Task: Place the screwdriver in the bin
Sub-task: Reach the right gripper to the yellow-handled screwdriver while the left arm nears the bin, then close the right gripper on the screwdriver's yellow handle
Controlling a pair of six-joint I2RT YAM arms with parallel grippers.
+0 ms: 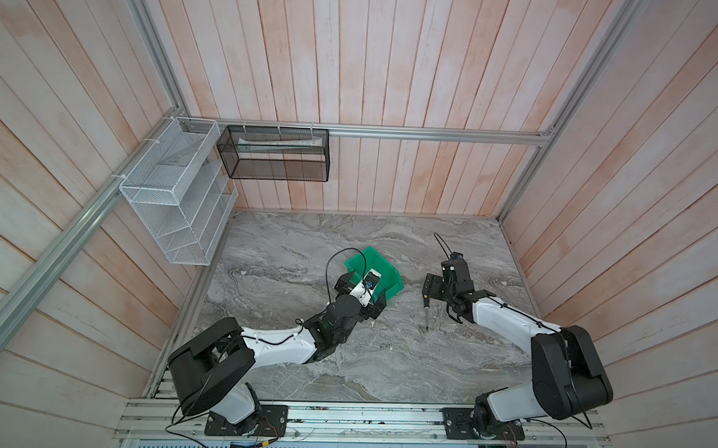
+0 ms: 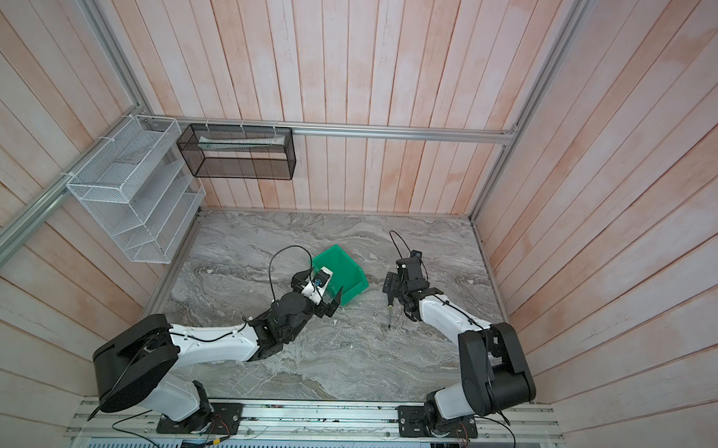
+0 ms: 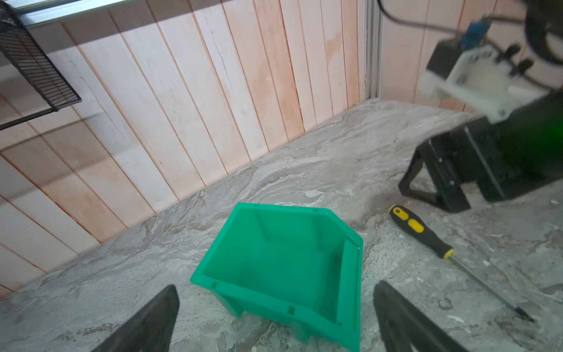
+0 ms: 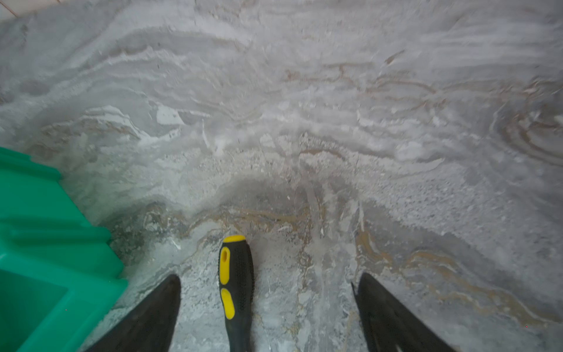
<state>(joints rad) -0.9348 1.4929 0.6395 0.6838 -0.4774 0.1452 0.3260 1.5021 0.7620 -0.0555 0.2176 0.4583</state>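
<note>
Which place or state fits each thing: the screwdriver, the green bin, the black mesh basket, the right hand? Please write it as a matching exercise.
1. screwdriver
2. green bin
3. black mesh basket
4. right hand

A. hung up on the wall
B. open, holding nothing
C. lying flat on the table
D. standing empty on the table

Pairs: 1-C, 2-D, 3-A, 4-B.

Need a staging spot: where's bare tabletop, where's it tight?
Free: table front, from screwdriver tip to base rail; back strip, bin to wall. Crowded: gap between bin and screwdriver, right gripper straddling the handle, left gripper at the bin.
</note>
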